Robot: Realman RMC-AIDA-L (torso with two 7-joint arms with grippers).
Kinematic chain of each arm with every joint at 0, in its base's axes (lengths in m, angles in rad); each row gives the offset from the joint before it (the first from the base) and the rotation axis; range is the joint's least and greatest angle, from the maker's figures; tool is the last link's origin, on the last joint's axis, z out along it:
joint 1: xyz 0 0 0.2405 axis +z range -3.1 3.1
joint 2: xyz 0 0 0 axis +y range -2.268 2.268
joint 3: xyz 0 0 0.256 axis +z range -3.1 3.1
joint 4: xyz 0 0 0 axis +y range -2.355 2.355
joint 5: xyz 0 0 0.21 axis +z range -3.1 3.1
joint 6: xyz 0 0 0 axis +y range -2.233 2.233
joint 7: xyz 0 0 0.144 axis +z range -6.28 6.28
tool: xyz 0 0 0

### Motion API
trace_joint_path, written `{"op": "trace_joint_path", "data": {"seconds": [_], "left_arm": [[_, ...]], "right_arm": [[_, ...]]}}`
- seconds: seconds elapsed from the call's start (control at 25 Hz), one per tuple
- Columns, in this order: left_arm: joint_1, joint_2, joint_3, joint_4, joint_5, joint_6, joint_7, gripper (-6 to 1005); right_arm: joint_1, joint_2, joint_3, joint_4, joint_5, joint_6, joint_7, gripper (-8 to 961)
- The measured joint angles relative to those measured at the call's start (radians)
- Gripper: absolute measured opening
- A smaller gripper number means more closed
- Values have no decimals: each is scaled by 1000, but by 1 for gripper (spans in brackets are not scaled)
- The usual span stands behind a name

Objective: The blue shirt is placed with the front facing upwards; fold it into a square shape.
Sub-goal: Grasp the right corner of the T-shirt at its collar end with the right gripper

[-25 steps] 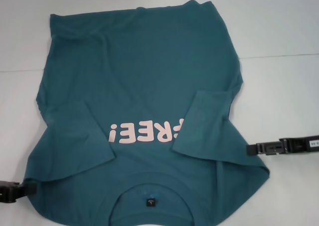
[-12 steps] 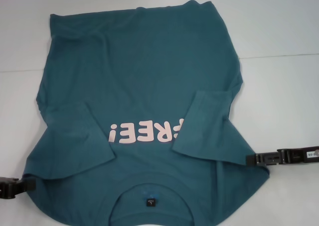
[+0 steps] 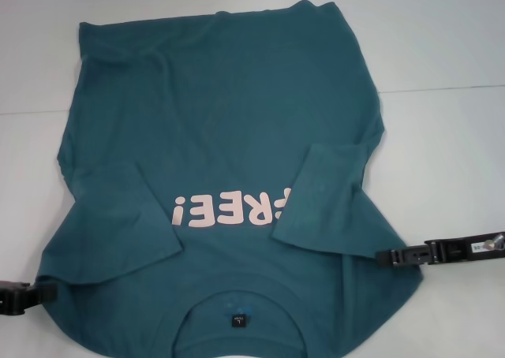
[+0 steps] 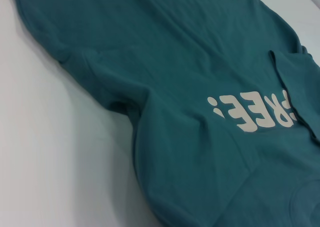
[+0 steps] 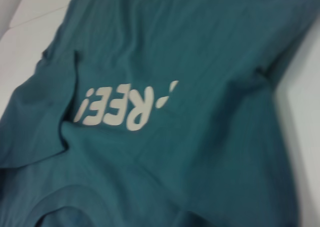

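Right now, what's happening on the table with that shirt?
The blue shirt lies front up on the white table, collar toward the robot, both sleeves already folded in over the chest; the right one covers the start of the FREE! lettering. The left claw sits at the left shoulder edge, the right claw at the right shoulder edge. The body is not yet folded.

Likely a lab bench: plain white tabletop (image 3: 442, 42), bare but for one shirt (image 3: 229, 113).
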Motion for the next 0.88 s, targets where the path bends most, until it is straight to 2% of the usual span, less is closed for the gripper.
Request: {"op": "trace_joint_path", "data": {"seconds": [0.24,0.44,0.6,0.88], "left_arm": [[-4,0,4,-2,0,-6,0,18],[-10,0,5,-5,0,-8,0,18],[-13,0,5,-6,0,-9,1,18],[-15,-3,7,-7,0,-20,2,17]], "right_arm": [[25,16,0,0,1,-56,-14,941],[47,22,6,-1,6,-111,-35,941],[48,20,8,-1,7,-113,-36,940],[20,2,9,0,0,-62,-16,939]]}}
